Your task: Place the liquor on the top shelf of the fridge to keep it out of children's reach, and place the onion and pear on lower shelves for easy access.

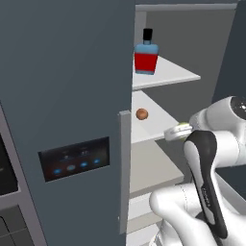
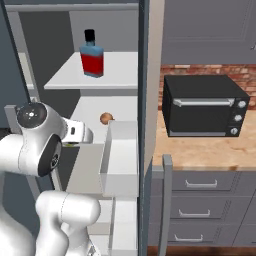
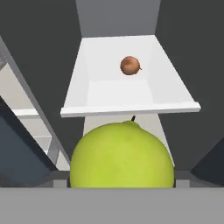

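Fingers (image 3: 59, 180) flanking pear (image 3: 122, 155), round, yellow-green

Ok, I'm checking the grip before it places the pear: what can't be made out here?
- Finger pads: hand view, hidden behind the pear, so contact is unseen.
- Gripper: left base view, mostly covered by the arm's wrist.
- Lowest fridge shelves: both base views, blocked by the arm.
- Label text on the liquor: too small.
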